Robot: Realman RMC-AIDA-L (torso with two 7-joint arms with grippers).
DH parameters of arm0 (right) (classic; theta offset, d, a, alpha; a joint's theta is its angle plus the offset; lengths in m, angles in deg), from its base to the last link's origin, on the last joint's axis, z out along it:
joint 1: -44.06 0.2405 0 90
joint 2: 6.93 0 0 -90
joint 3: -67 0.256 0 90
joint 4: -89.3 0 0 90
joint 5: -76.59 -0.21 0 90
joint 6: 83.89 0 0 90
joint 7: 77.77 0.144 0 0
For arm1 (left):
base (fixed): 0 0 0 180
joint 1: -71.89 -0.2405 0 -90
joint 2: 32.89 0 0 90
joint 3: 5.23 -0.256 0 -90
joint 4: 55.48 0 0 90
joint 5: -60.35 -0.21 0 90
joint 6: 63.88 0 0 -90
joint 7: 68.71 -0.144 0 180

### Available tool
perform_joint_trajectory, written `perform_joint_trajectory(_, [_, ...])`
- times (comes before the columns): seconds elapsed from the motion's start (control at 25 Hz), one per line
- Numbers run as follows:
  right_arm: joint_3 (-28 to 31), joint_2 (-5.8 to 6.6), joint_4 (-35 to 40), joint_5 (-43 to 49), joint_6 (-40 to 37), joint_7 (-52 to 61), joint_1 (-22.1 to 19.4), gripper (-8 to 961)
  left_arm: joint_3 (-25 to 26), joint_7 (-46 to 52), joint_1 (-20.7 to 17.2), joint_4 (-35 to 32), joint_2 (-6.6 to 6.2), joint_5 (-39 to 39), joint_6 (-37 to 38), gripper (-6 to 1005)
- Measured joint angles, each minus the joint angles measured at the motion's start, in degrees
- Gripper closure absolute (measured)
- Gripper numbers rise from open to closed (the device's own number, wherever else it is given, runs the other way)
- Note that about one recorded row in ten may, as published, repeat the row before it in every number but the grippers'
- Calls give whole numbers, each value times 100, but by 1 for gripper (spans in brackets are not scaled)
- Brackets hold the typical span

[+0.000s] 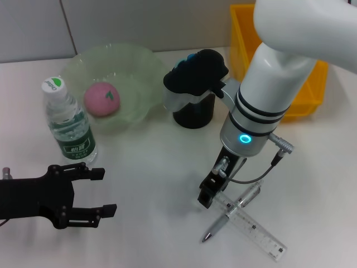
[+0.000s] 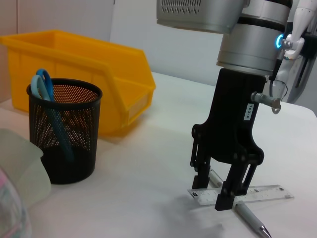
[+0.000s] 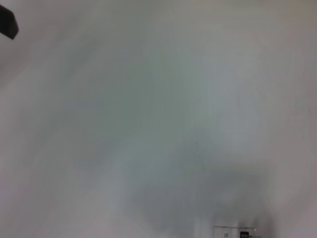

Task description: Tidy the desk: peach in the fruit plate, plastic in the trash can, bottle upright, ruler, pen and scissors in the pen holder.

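Straddling the ruler (image 2: 242, 194) and pen (image 1: 231, 215) on the worktop (image 1: 156, 184), the right tool (image 2: 225, 191) is standing open; next comes closing squarely. Left tool (image 1: 83, 192) is idling open.

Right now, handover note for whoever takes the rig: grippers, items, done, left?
Right gripper: open, down at the desk, straddling one end of the ruler, which crosses the pen.
Left gripper: open, idle near the front edge.
Done: peach in fruit plate, bottle upright, scissors in pen holder.
Left: ruler and pen into the holder.
Plastic not visible; trash can contents unseen.
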Motion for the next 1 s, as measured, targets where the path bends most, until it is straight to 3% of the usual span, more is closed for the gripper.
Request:
perform_joint_trajectory(0.12, [-43, 2, 37, 6, -8, 0, 5, 423, 0, 17, 1, 0, 0, -4, 0, 178])
perform_joint_trajectory(0.56, [-213, -2, 21, 5, 29, 11, 35, 346, 0, 29, 10, 0, 0, -10, -8, 181])
perform_joint_trajectory(1.0, [-350, -1, -16, -32, 131, 11, 57, 350, 0, 31, 19, -9, 0, -6, -16, 185])
